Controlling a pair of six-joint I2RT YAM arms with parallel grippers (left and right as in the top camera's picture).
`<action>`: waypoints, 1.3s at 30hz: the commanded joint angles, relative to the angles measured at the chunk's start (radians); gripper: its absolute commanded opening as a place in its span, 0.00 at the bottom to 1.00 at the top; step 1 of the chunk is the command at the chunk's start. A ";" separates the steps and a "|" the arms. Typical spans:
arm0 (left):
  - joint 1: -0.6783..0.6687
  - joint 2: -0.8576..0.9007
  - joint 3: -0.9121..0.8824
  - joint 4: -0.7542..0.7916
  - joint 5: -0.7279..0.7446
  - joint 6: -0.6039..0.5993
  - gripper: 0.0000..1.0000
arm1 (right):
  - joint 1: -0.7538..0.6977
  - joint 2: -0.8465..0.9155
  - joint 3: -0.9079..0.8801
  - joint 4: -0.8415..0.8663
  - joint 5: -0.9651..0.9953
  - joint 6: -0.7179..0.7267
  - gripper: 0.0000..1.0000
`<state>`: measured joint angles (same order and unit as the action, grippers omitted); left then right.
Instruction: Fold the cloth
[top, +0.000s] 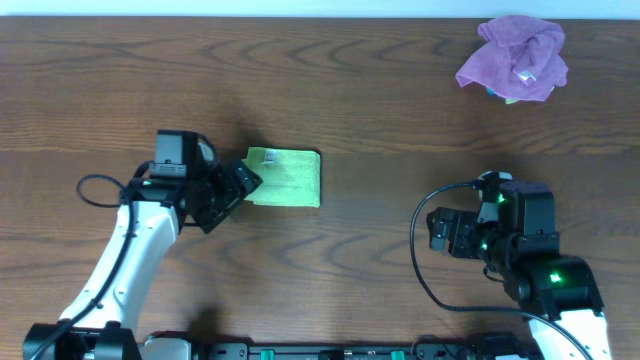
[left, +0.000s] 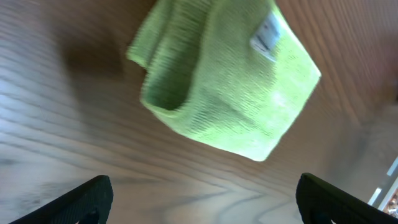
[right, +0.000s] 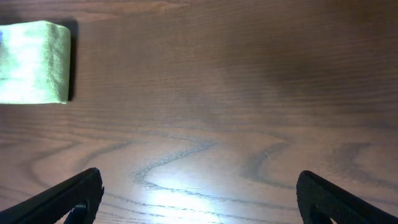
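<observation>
On the brown wooden bench (top: 400, 120), the soft lime-green square cloth (top: 290, 180) lies folded into a small pad, with its little white tag (top: 268, 156) on top, near my left claw (top: 240, 185). My left claw is spread wide and holds nothing, just beside the cloth, and my right claw (top: 440, 232) is spread wide too, well apart from it over bare wood. A crumpled purple cloth (top: 515, 58) sits in the far right corner.
</observation>
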<state>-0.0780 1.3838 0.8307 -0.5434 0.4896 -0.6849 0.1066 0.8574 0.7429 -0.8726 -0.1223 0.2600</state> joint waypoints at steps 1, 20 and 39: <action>-0.050 -0.010 0.008 0.002 -0.062 -0.089 0.96 | -0.009 0.000 -0.006 0.001 0.014 0.016 0.99; -0.202 0.190 0.007 0.197 -0.154 -0.316 0.96 | -0.009 0.000 -0.006 0.001 0.014 0.016 0.99; -0.204 0.309 0.007 0.349 -0.142 -0.372 0.82 | -0.009 0.000 -0.006 0.001 0.014 0.016 0.99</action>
<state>-0.2779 1.6787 0.8330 -0.2077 0.3447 -1.0542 0.1066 0.8593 0.7429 -0.8711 -0.1150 0.2604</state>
